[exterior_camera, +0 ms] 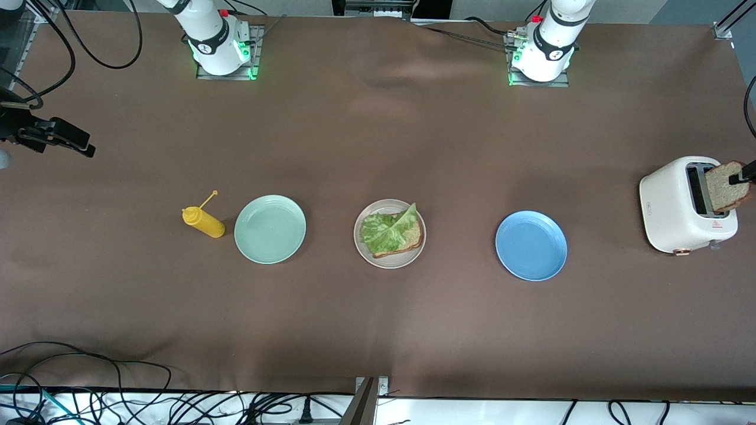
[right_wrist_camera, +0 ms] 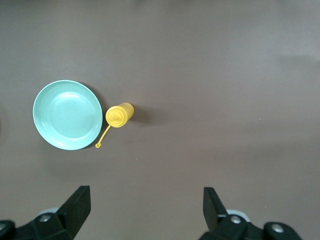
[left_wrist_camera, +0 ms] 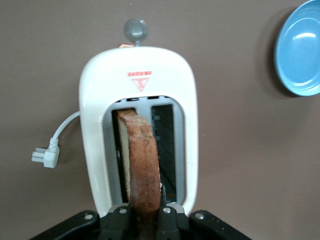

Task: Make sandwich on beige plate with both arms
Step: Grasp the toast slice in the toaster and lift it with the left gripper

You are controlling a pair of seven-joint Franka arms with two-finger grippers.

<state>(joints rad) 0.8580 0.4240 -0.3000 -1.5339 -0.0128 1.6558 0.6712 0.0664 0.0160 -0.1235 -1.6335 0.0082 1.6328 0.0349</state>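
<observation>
The beige plate (exterior_camera: 361, 247) lies mid-table and carries one slice of brown bread (exterior_camera: 409, 239) with a crinkled green lettuce leaf (exterior_camera: 383, 228) on top. At the left arm's end of the table stands a white toaster (exterior_camera: 673, 206) (left_wrist_camera: 95, 100). A second bread slice (exterior_camera: 723, 188) (left_wrist_camera: 142, 160) sticks up out of one of its slots. My left gripper (exterior_camera: 741, 176) (left_wrist_camera: 145, 212) is shut on that slice's top edge. My right gripper (exterior_camera: 77, 144) (right_wrist_camera: 147, 200) hangs open and holds nothing, high over the right arm's end of the table, where that arm waits.
A mint-green plate (exterior_camera: 270, 229) (right_wrist_camera: 67, 115) and a yellow mustard bottle (exterior_camera: 204, 221) (right_wrist_camera: 119, 115) lie toward the right arm's end. A blue plate (exterior_camera: 531, 245) (left_wrist_camera: 300, 50) sits between the beige plate and the toaster. The toaster's plug (left_wrist_camera: 46, 156) lies loose beside it.
</observation>
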